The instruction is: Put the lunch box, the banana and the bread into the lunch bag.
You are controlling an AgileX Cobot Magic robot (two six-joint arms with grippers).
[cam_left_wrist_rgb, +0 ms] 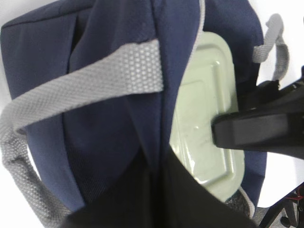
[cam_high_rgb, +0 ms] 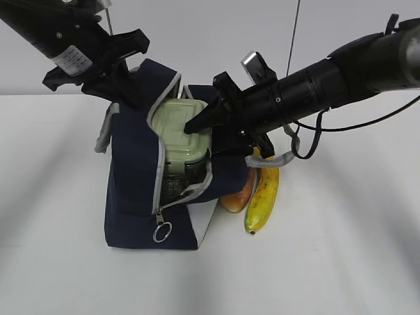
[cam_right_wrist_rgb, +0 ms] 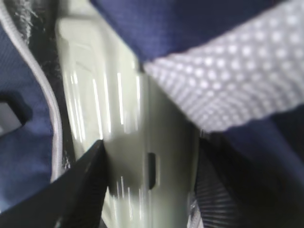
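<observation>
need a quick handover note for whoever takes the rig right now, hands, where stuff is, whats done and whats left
Left hand: shut on the lunch bag, pinching the fabric at its top rear edge to hold the mouth open.
Right hand: closed around the lunch box, which sits partly inside the bag opening, lid facing out; not yet released.
Banana and bread: on the table against the bag's right side, untouched.
Done: lunch box nearly seated.
Left: let go of the box, then load banana and bread.
</observation>
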